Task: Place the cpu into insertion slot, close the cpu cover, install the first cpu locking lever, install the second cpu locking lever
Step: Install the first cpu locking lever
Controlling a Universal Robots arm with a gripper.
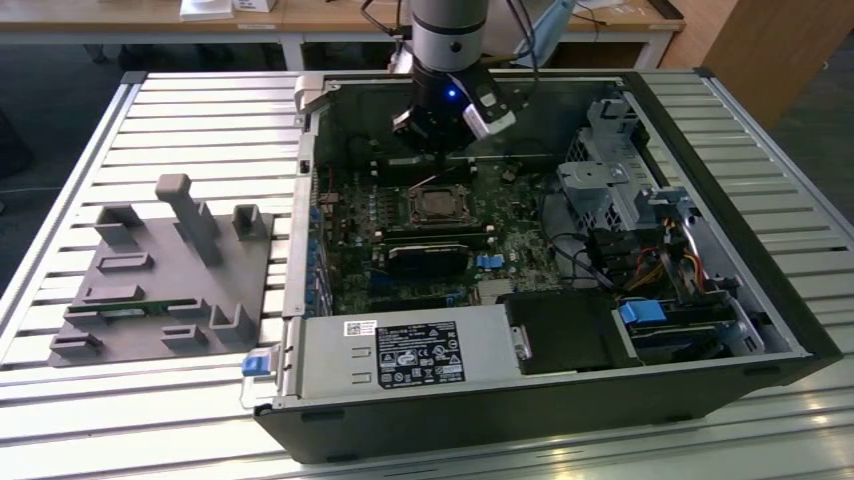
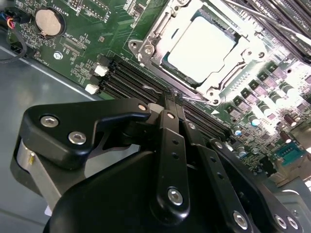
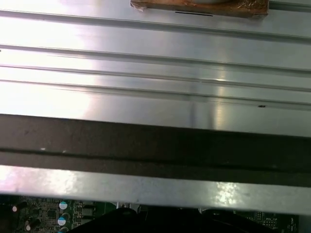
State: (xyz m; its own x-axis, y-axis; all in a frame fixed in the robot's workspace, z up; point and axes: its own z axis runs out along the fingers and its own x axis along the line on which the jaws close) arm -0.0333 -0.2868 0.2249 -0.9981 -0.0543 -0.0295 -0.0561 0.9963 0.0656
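The cpu lies flat in the insertion slot, its pale face up. The silver cpu cover rests down around it as a frame. In the exterior view the cpu sits mid-board inside the open computer case. My gripper hangs just beside the socket's edge, with the black fingers pressed together and nothing visible between them. A thin metal rod runs along that socket edge by the fingertips. In the exterior view my gripper is over the board just beyond the socket.
Long black memory slots and a coin battery lie near the socket. A black block, the grey power supply, a drive cage and cables crowd the case. A grey fixture sits on the slatted table.
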